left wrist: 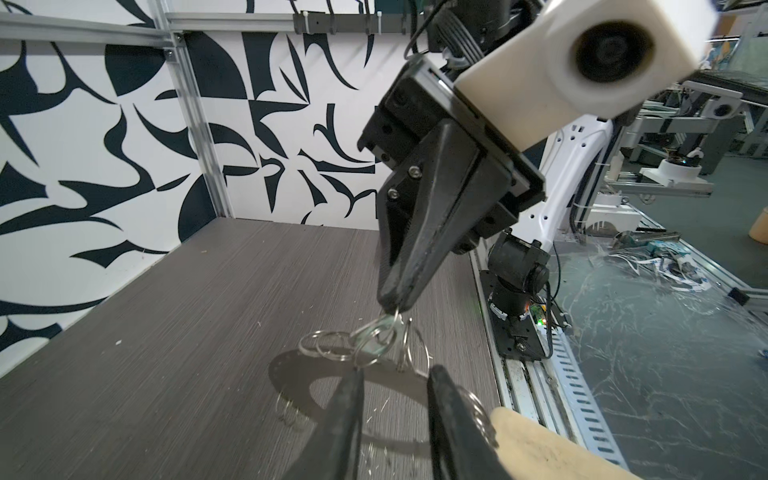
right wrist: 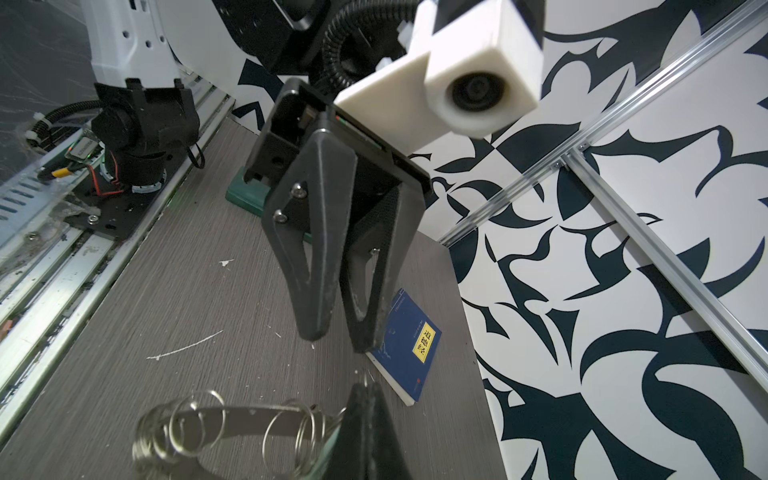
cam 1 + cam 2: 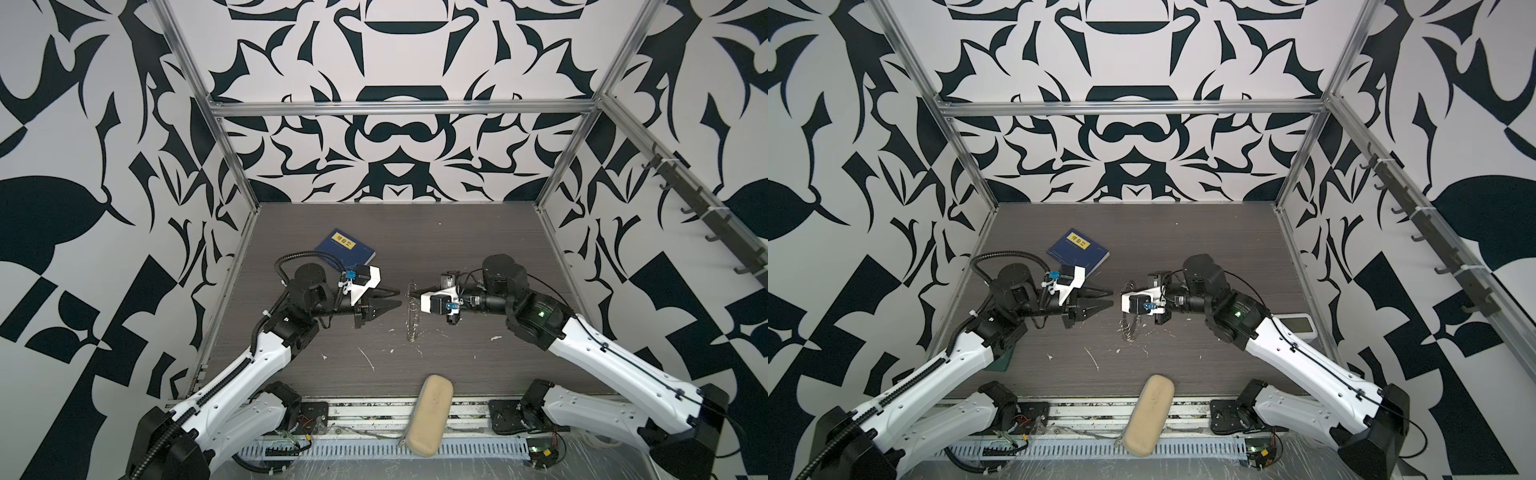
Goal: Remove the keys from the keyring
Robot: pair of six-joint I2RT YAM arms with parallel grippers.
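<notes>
Right fingers (image 1: 409, 266) clamping shut on a small ring at the keyring (image 1: 291, 370) rim, dangling it edge-on in both top views, high over the bench (image 3: 457, 249). Left fingers (image 3: 384, 308) gaping empty, pointing at it from just beside, nearer for picking. Keys not showing clearly.

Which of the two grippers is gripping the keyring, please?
The right gripper: its jaws are pinched shut at the rim of the keyring, whereas the left gripper is open and empty.

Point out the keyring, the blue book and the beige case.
keyring (image 1: 291, 380): left wrist view, on its flat grey plate.
blue book (image 3: 340, 252): in a top view, on the middle of its cover.
beige case (image 3: 430, 409): in a top view, on its middle.
</notes>
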